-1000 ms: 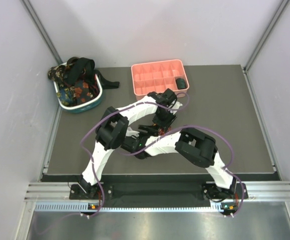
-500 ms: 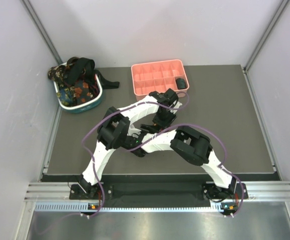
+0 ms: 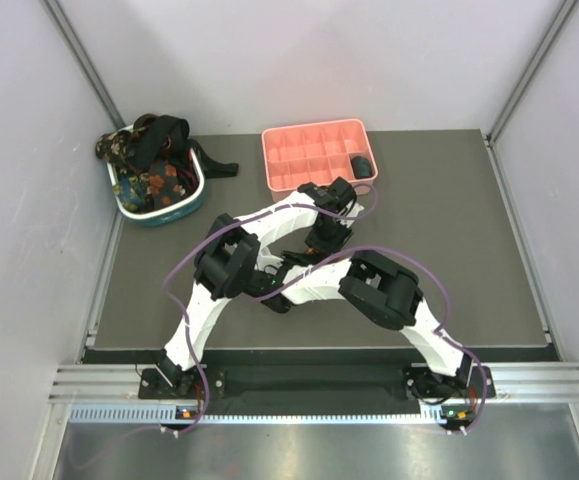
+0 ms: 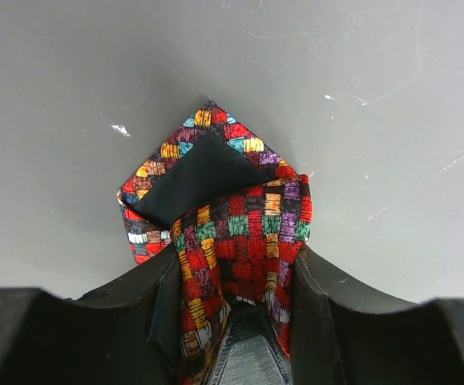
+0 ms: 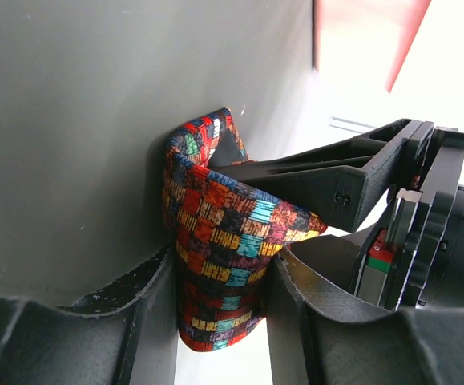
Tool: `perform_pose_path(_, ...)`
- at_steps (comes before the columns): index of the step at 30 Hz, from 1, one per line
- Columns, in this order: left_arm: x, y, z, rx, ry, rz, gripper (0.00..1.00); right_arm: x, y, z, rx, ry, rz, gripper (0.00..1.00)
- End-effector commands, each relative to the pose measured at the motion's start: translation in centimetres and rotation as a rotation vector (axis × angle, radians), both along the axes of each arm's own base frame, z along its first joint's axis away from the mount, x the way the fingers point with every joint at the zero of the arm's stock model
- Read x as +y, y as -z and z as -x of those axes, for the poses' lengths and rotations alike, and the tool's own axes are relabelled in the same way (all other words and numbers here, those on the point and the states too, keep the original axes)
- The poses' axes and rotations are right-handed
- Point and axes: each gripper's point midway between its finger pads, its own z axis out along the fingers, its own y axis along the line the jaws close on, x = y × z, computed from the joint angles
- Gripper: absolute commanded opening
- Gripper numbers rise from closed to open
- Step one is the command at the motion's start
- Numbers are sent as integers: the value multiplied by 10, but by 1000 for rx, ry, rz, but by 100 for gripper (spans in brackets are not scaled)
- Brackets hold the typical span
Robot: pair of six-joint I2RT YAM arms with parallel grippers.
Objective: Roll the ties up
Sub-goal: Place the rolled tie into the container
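Note:
The red-yellow-dark plaid tie (image 4: 244, 233) is a folded bundle on the grey table, held by both grippers at once. In the left wrist view its pointed end with black lining lies on the table ahead of the jaws. My left gripper (image 4: 236, 281) is shut on it. My right gripper (image 5: 219, 297) is shut on the same tie (image 5: 215, 233) from the side, with a left finger (image 5: 336, 184) just beyond. From above, both grippers meet mid-table: left (image 3: 314, 243), right (image 3: 287, 268); the arms hide the tie there. More ties (image 3: 154, 165) are heaped in the basket.
A teal-and-white oval basket (image 3: 172, 212) stands at the back left. A pink compartment tray (image 3: 309, 150) stands at the back centre with a dark rolled tie (image 3: 362, 166) in a right-hand compartment. Purple cables loop over both arms.
My right arm's elbow has shifted a little left and toward the back, pressing closer to the left gripper. The left arm has barely moved. Both keep hold of the plaid tie.

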Motion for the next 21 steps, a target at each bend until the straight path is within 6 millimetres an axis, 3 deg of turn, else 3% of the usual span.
perform_pose_path(1,46,7,26,122,-10,-165,28,-48,35,-5,133,121,-11,4)
perform_pose_path(5,36,1,22,109,6,-118,34,-39,28,-3,124,94,-41,1)
perform_pose_path(14,6,-18,-10,-2,32,-1,62,-18,23,4,130,37,-60,1)
perform_pose_path(17,-2,-15,-22,-27,28,17,67,-16,24,6,130,31,-57,1)
perform_pose_path(21,-10,-9,-30,-38,59,38,65,-14,24,6,135,28,-66,1)
